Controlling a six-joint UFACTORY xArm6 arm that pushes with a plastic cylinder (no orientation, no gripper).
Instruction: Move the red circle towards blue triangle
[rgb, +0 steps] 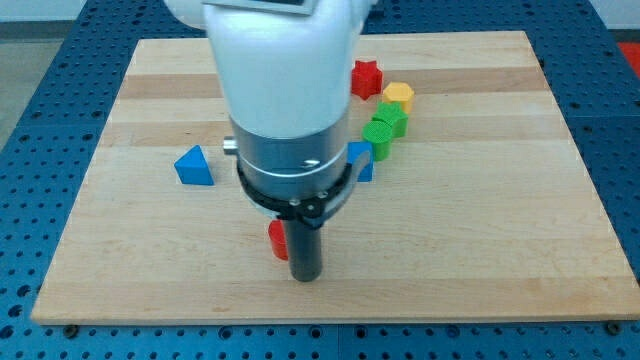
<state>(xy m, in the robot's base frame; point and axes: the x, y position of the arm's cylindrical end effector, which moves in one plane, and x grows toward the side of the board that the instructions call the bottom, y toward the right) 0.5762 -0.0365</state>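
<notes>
The red circle (277, 239) lies near the view's bottom centre, partly hidden behind my rod. My tip (304, 277) rests on the board just right of and below the red circle, touching or nearly touching it. The blue triangle (194, 166) lies at the view's left, up and left of the red circle, a fair gap away.
A red star (366, 78), a yellow block (398, 97), a green block (382, 128) and a blue block (360, 162) stand in a line at the upper right. The arm's body hides the yellow block seen earlier. The wooden board (500, 220) ends near the view's bottom.
</notes>
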